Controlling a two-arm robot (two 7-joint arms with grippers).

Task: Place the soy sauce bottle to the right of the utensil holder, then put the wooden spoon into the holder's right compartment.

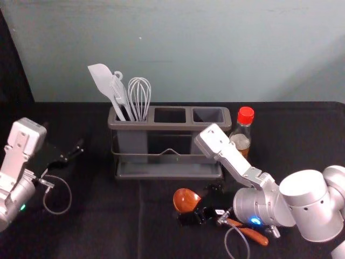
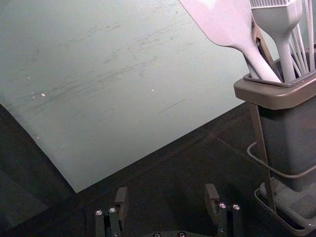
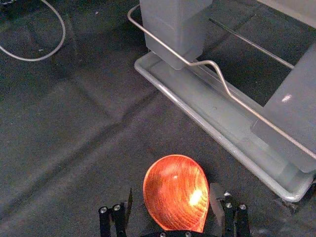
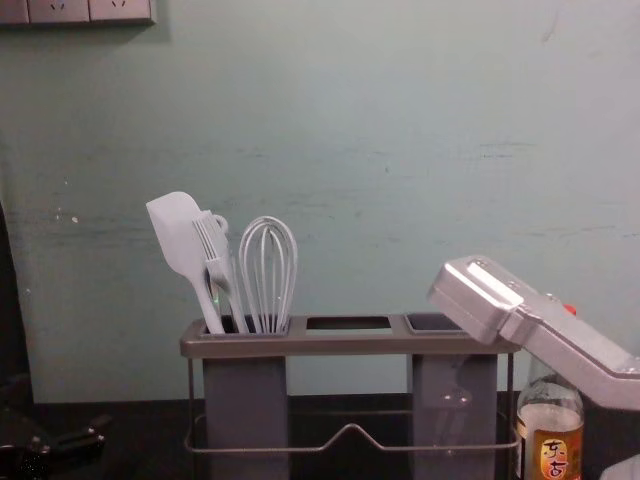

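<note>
Wooden spoon [image 1: 186,200]: lies on the black cloth [image 1: 97,232] in front of the holder, its round end toward the robot's left and its handle [image 1: 256,236] toward the right.
Right gripper [image 3: 172,197]: down at the spoon's round end, its two fingers wide apart, one on each side. It looks set there to pinch the spoon next.
Utensil holder [image 1: 161,125]: stands just behind the spoon, so the trip should be short.
Right compartment [image 1: 208,115]: has no spoon in it. The spoon must tip up to fit.
White tools [image 1: 102,81]: stand in the left compartment, heads up, leaving the right one free.
Soy sauce bottle [image 1: 241,141]: upright, just right of the holder, so that job looks done. The right arm [image 1: 237,162] is near and could bump it.
Left gripper [image 2: 166,190]: off to the left, fingers wide, out of the way.
</note>
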